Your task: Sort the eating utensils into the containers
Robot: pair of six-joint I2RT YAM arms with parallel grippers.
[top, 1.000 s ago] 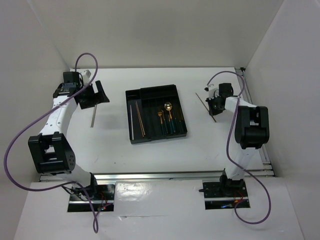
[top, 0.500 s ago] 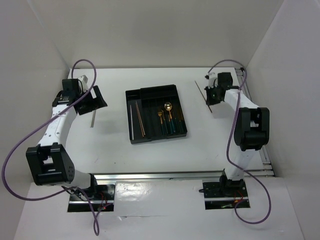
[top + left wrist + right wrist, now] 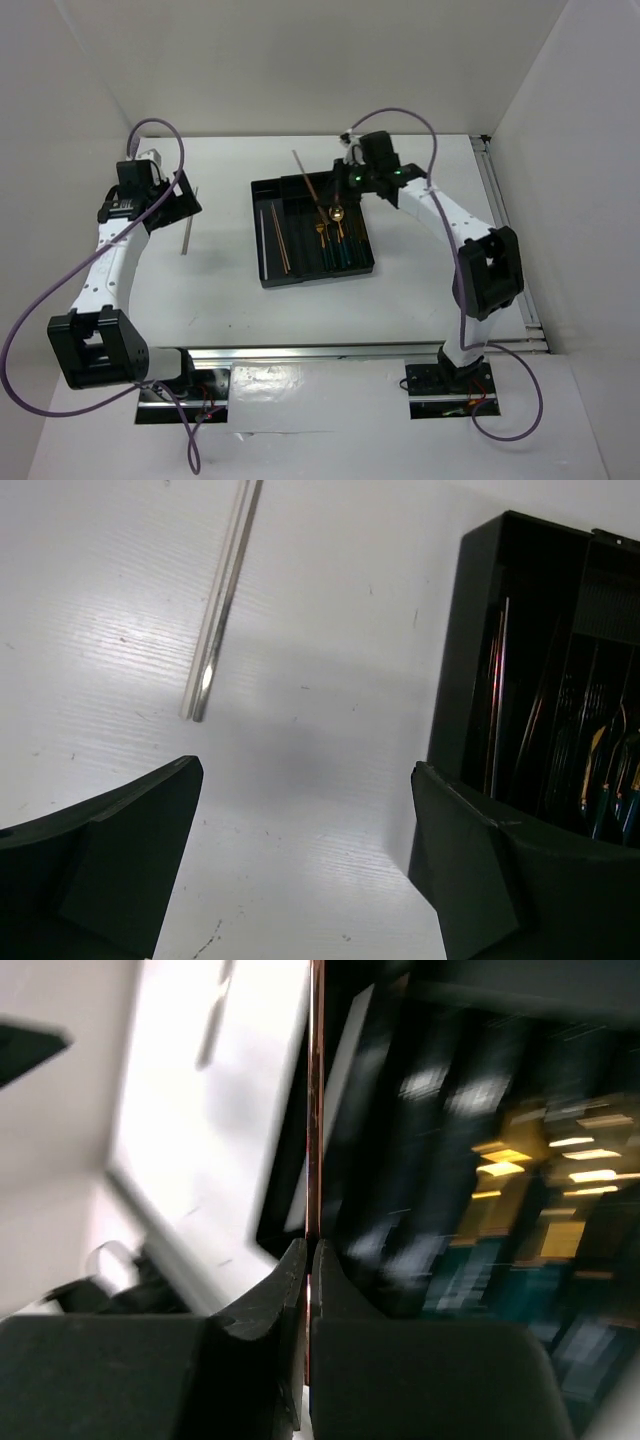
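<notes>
Pinching a thin copper-brown chopstick (image 3: 313, 1110) between its flat black fingers, the right gripper (image 3: 308, 1257) hangs over the far end of the black plastic tray (image 3: 257, 235). Gold-headed, green-handled cutlery (image 3: 335, 238) lies in the tray's right compartments. The left gripper (image 3: 305, 770) gapes wide above the white table (image 3: 320, 700), with two slim silver chopsticks (image 3: 222, 610) just beyond its fingertips, left of the tray.

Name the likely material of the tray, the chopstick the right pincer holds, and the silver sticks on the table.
Tray: black plastic, likely; matte moulded walls.
Held chopstick in the right pincer: thin, copper-brown with a sheen, probably coated metal.
Table chopsticks: silver, mirror glint, probably steel.
</notes>
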